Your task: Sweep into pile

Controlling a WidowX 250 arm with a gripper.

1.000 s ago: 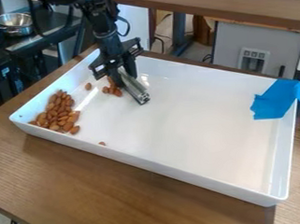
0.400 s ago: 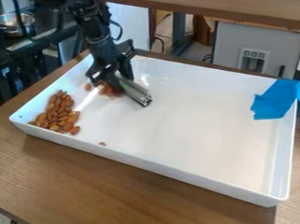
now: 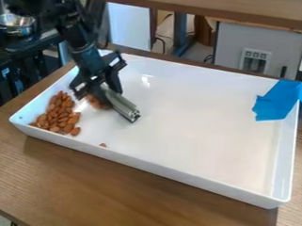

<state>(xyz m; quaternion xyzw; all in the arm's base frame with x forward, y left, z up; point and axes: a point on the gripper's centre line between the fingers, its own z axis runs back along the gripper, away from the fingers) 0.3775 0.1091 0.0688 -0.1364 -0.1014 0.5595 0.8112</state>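
Your claw [image 3: 99, 92] holds a shiny bar [image 3: 123, 107] at upper left, right by some nuts [image 3: 96, 103]. Your big pile [image 3: 57, 117] sits left in the tray [image 3: 198, 136].

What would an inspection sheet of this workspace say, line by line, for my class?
Surface: wooden table under a white tray.
Job's things: almond pile in the tray's left corner; smaller bunch beside the metal tool; lone almond near the front wall.
Clutter: blue tape over the right rim.
Gripper: holding the metal tool, low over the tray's left part.
Cables: dark cable behind the table.
Surroundings: metal bowl, upper left.
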